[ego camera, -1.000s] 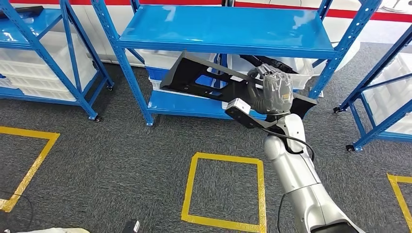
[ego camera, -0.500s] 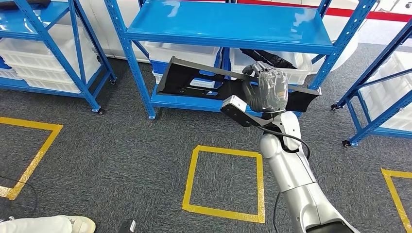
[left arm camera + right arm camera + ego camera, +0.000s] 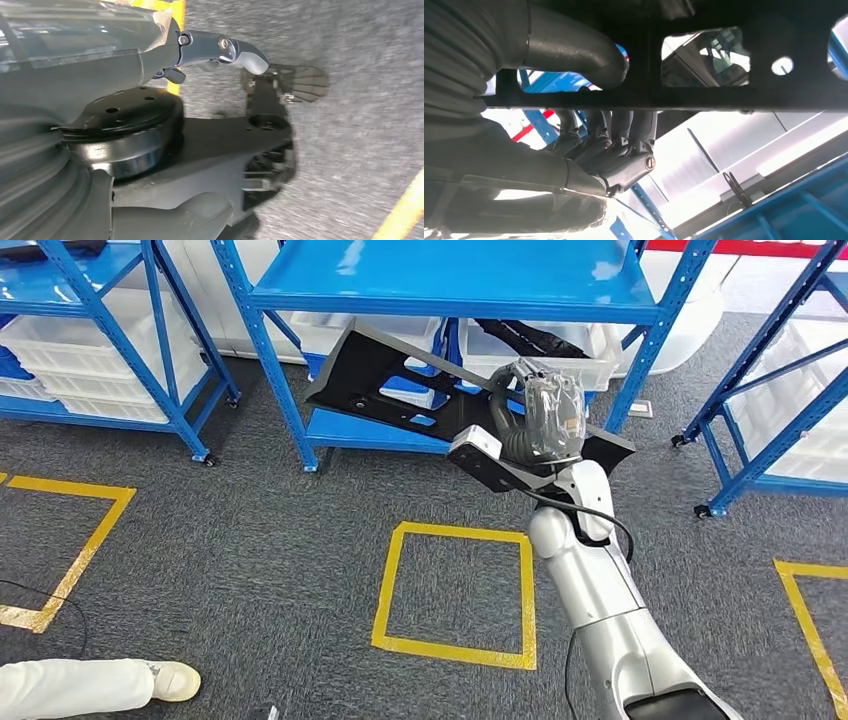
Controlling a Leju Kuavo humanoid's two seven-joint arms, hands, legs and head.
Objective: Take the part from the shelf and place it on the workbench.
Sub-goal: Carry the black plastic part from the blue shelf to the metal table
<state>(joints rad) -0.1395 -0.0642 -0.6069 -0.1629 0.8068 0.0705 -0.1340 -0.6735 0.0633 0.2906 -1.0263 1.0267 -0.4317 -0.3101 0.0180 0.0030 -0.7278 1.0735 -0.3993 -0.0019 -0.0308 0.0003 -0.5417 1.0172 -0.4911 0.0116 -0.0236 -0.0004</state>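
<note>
Long black plastic part [image 3: 400,390] hangs tilted just in front of the blue metal shelf [image 3: 440,285], our right hand's [image 3: 545,420] fingers [image 3: 624,130] clenched around it; we judge carrying to the counter comes next.

The long black cut-out part [image 3: 400,380] hangs tilted before the blue shelf [image 3: 450,285], left end higher.

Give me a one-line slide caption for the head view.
Right hand grips a long black part, tilted in front of the blue shelf, above a yellow floor square.
</note>
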